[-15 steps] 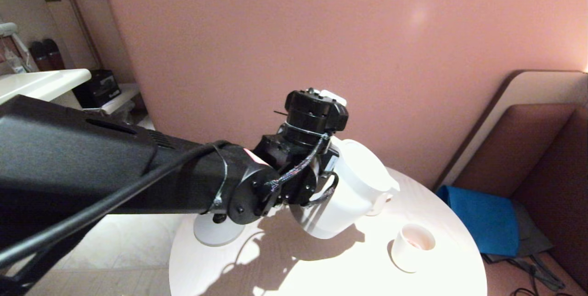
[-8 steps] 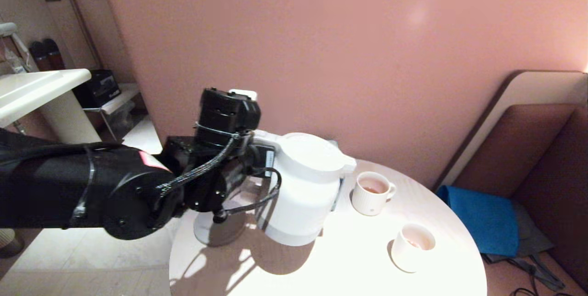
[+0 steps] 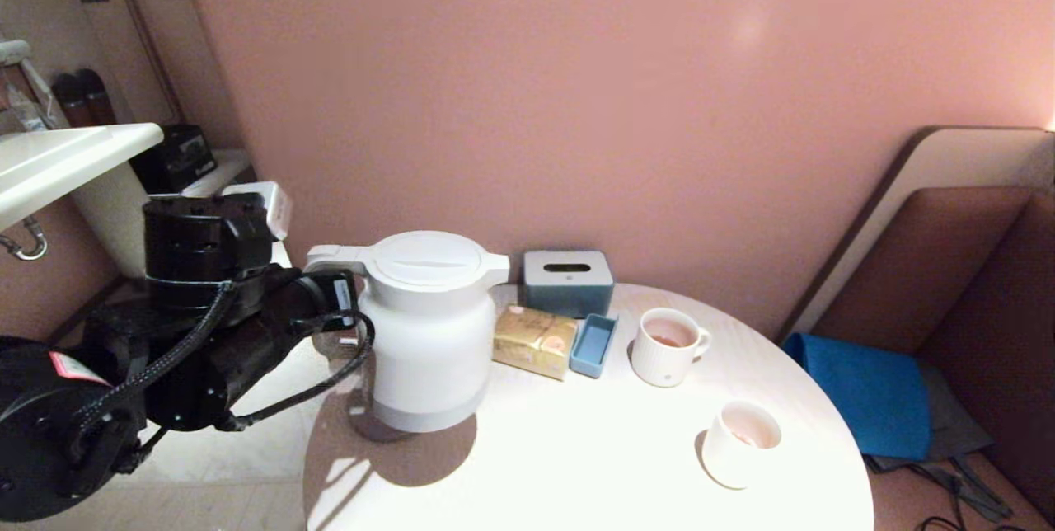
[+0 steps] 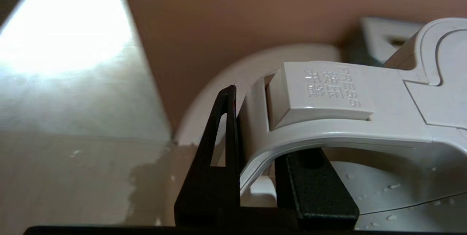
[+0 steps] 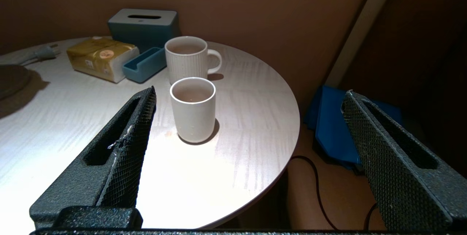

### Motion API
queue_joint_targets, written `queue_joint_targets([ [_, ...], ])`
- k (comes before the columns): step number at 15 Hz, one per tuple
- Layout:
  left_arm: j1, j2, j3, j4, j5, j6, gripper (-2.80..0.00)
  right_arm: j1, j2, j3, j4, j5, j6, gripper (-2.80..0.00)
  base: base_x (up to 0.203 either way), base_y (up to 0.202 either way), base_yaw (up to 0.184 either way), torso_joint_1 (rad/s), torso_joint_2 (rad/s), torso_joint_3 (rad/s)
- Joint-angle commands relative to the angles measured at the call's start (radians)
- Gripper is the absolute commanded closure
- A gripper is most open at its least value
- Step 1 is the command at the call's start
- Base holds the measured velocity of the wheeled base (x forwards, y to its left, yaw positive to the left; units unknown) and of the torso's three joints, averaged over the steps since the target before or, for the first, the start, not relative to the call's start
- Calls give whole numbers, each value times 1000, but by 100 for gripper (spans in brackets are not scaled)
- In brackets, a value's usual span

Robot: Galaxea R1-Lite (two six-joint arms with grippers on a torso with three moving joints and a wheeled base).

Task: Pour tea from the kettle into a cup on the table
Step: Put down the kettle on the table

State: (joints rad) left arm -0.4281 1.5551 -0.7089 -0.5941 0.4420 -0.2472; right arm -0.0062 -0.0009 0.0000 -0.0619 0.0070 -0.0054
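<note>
Swung back upright from its tilt, kettle [image 3: 427,333] left of the cup [image 3: 739,445] holding tea [image 3: 749,434], handle clenched in left claw [image 4: 255,162], right claw [image 5: 248,154] released.

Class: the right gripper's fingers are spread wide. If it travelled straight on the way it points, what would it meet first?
Probably the cup: it stands on the table between the right gripper's open fingers, nearer than the ribbed mug. Depth is uncertain.

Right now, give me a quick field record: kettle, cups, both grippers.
kettle: upright on the table, near its left edge
left gripper: shut on kettle handle
cup: plain white, near right edge, tea inside
ribbed mug: behind the cup, also holds tea
right gripper: open, apart from the cup, holding nothing
</note>
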Motion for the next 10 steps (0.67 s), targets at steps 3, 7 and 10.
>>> queue_joint_targets([
  [3,100,17,139,-174,-21,-8,0,0,1,0,-1,1,-1,-280,0,0,0,0,0,0],
  [7,158,132,232,-408,-32,-15,0,0,1,0,-1,1,-1,-280,0,0,0,0,0,0],
  [10,207,257,248,-567,-33,-14,0,0,1,0,-1,1,-1,-280,0,0,0,0,0,0],
])
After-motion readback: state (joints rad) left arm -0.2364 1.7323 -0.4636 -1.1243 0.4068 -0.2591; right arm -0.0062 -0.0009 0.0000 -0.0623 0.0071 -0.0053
